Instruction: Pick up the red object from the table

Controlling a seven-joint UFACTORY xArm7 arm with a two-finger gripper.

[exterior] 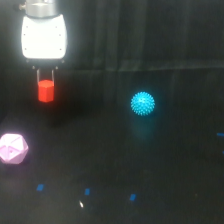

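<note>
Red block (46,91) at upper left of exterior view, pinched between fingers of my gripper (45,80), seemingly clear of table (150,165). Looks light, rigid; flat faces suit grip. Pink polyhedron (12,148) below, spiky cyan ball (143,103) well apart.

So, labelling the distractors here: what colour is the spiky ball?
Cyan: the spiky ball is a bright blue-green, shown in the exterior view.

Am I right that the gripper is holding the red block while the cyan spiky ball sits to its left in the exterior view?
Not quite: the exterior view shows the cyan spiky ball to the right of the red block, not the left. The gripper does hold the block.
</note>
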